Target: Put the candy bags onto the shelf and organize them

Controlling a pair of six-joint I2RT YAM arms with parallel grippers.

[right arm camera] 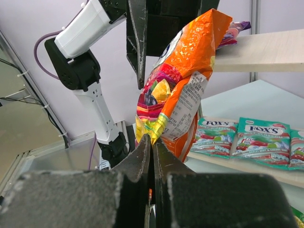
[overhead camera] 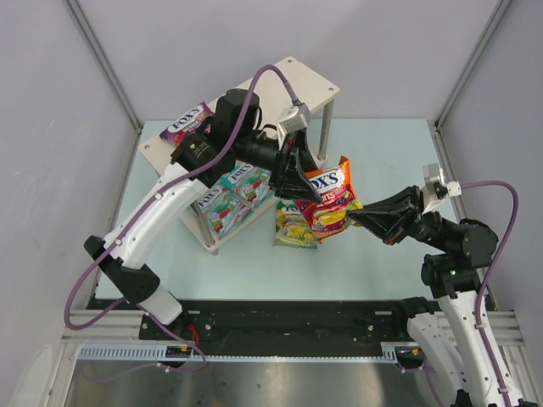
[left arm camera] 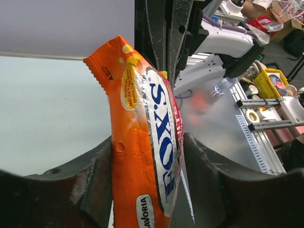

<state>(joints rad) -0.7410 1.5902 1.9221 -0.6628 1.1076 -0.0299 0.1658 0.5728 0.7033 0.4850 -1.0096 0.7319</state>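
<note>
While pinching a corner of the orange candy bag (overhead camera: 329, 191) in right claw (right arm camera: 152, 138), straddles its top with left claw (left arm camera: 146, 147); cannot tell if clamped.

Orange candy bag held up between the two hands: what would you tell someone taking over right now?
Right hand: shut on the bottom corner of the orange candy bag.
Left hand: fingers either side of its upper part, grip unclear.
Done: purple bag on the top board of the shelf, teal bags on the lower board.
To do: shelve the orange bag, then the green-yellow bag lying on the table.
</note>
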